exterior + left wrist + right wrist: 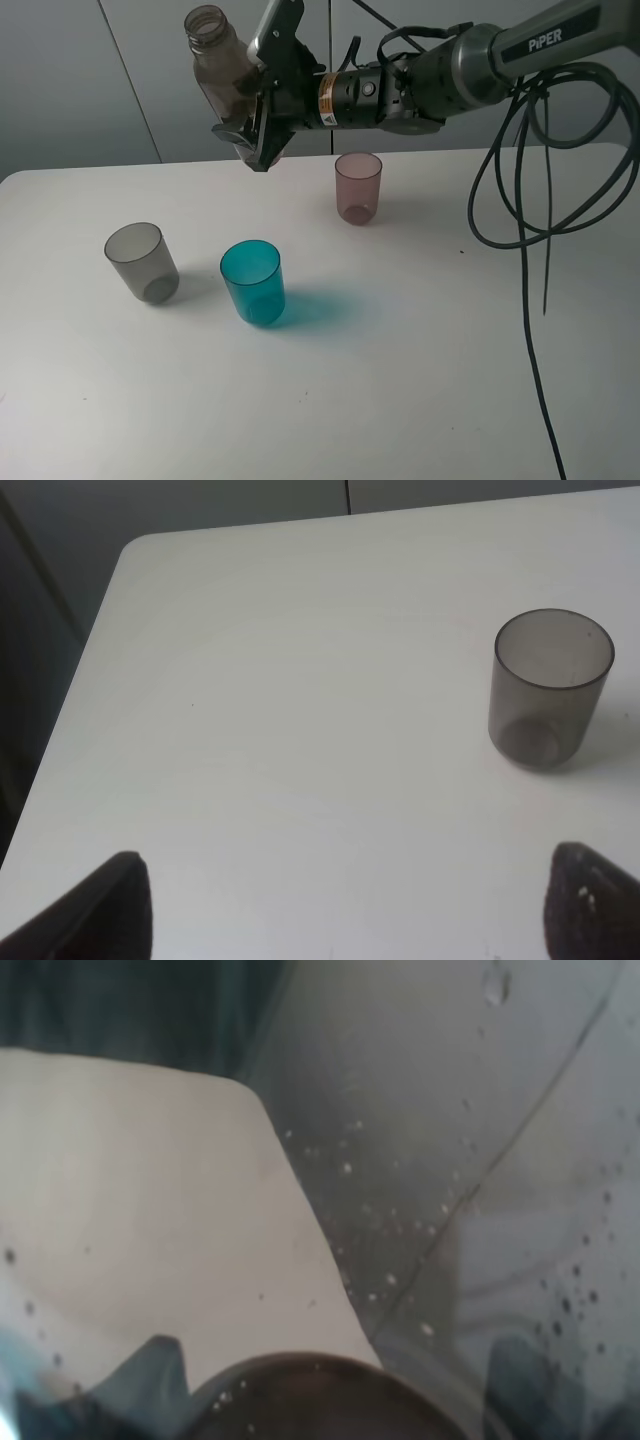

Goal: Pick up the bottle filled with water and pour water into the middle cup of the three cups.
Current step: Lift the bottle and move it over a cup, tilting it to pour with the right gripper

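Exterior high view: the right arm (470, 60) reaches in from the right side and across the middle, and the right gripper (262, 95) is clamped on the bottle (222, 70), one finger on either side of its body. The bottle hangs in the air over the far edge of the table (420, 380), well above all three cups. Its neck points up and leans toward the left edge, and the mouth is uncapped.

The teal cup (253, 282) stands upright around the middle of the table, a little toward the left edge. The grey cup (142, 262) stands beside it, nearer the left edge. The pink cup (358, 187) is well apart from both, close to the far edge (it sits below and to the right of the gripper). Black cables (530, 200) loop down from the arm over the right side.

Right wrist view is filled by the wall of the bottle (450, 1160), speckled with droplets (347, 1168); how much water it holds I cannot tell.

Left wrist view: the left gripper (355, 920) has its fingers (115, 910) spread wide with nothing between them. It hovers over the table's near left side, with the grey cup (550, 688) ahead.
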Available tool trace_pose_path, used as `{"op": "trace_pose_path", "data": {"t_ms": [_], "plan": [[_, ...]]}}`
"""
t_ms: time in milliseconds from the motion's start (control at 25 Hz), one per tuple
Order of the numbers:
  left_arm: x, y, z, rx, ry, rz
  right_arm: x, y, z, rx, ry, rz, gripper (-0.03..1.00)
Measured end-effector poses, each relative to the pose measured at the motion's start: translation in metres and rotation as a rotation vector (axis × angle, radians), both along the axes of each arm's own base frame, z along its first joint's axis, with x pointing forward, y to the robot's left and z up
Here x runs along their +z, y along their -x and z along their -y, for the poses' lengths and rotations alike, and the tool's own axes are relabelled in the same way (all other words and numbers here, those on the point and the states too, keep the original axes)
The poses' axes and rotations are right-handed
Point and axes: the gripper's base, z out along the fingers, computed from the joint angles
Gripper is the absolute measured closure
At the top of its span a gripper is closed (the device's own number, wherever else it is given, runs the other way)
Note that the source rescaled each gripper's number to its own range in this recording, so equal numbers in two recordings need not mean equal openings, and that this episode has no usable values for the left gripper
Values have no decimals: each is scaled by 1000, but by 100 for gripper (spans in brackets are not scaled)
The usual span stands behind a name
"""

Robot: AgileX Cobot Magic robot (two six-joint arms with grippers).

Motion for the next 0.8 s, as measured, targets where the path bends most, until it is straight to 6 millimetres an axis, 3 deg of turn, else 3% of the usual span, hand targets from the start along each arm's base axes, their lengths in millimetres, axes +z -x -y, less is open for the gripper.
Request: {"op": "trace_pose_path", "data": {"t_ms": [440,800], "plan": [[0,0,0,0,0,0,-6,-25,37,-28,34,90,95],[0,0,0,0,0,0,-11,-25,40,42,118,241,95]]}}
